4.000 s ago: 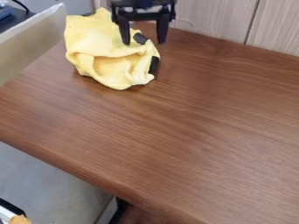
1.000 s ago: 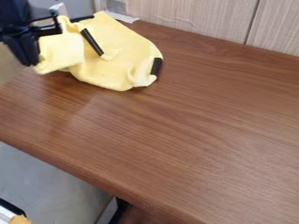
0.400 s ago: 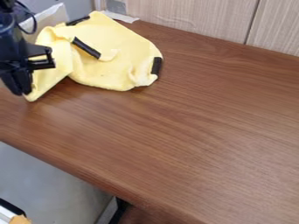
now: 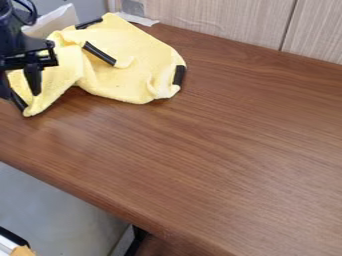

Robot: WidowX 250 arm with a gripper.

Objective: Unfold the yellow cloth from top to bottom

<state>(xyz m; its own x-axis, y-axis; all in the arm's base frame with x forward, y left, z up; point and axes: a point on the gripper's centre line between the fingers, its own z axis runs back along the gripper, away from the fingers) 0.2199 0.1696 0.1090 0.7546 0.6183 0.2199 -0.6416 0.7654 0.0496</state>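
The yellow cloth (image 4: 130, 47) should handle as light, limp and easily bunched, best pinched at its 8 o'clock corner (image 4: 33, 109), where the gripper (image 4: 21, 95) hangs, fingers (image 4: 33, 80) apart.

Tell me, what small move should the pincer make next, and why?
I'd lift the pincer straight up: its fingers stand apart, and the cloth seems to have its lower-left corner down on the table, so moving sideways might drag it.

Room lies before the cloth (image 4: 137, 55), wall (image 4: 224, 20) beyond.
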